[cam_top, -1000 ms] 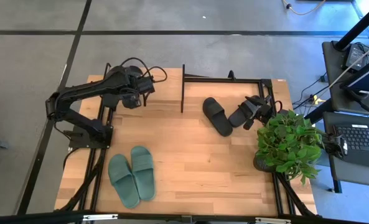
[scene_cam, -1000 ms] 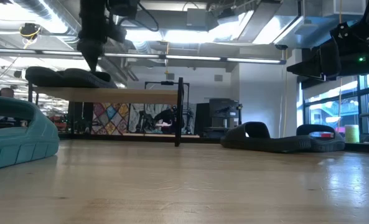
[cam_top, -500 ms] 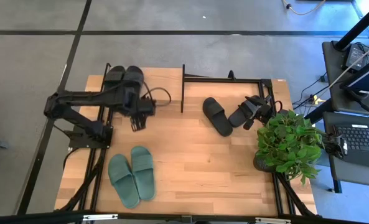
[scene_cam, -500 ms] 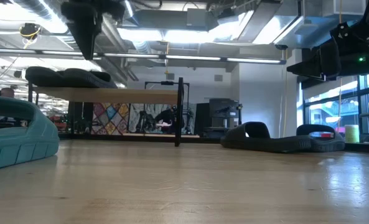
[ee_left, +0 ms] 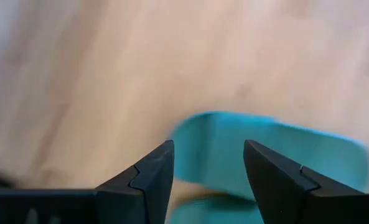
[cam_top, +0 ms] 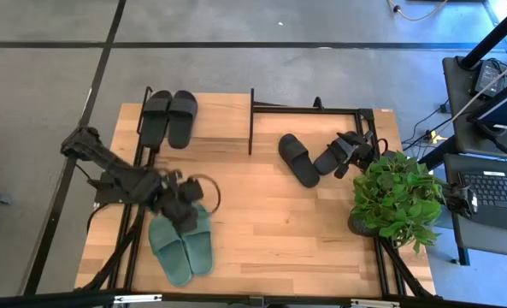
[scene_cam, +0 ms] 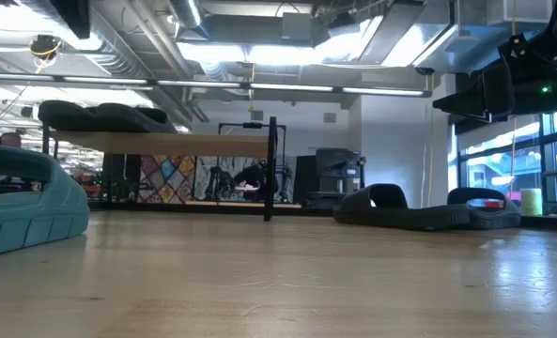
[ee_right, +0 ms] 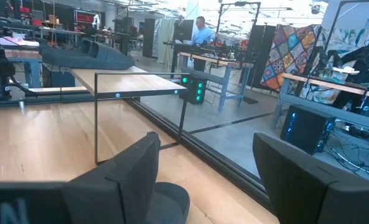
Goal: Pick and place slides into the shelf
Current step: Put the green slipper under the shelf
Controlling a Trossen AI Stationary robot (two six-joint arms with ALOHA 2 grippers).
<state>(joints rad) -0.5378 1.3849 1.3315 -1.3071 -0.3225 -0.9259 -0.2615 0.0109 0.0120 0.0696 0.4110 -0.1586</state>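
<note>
Two sage green slides [cam_top: 182,245] lie side by side on the table near its front edge. One shows in the low view [scene_cam: 24,202] and in the left wrist view [ee_left: 268,152]. My left gripper [cam_top: 187,214] hangs open over their far ends [ee_left: 208,146], touching nothing. Two black slides [cam_top: 169,117] rest on the shelf's wood top board [cam_top: 219,124]. Two more black slides [cam_top: 298,159] lie on the table at the right. My right gripper [cam_top: 351,154] is open [ee_right: 206,140] beside one of them [cam_top: 328,160]; I cannot tell whether it touches it.
A leafy green plant [cam_top: 396,195] in a pot stands at the table's right edge, next to my right arm. The shelf's black frame post [cam_top: 251,120] stands between the shelf and the black slides on the table. Bare tabletop [cam_top: 279,231] lies at the centre front.
My left gripper has risen off the black slides on the shelf top and swung toward the table's near edge. It now hangs over the green slides. The two black slides stay on the shelf's top board.
</note>
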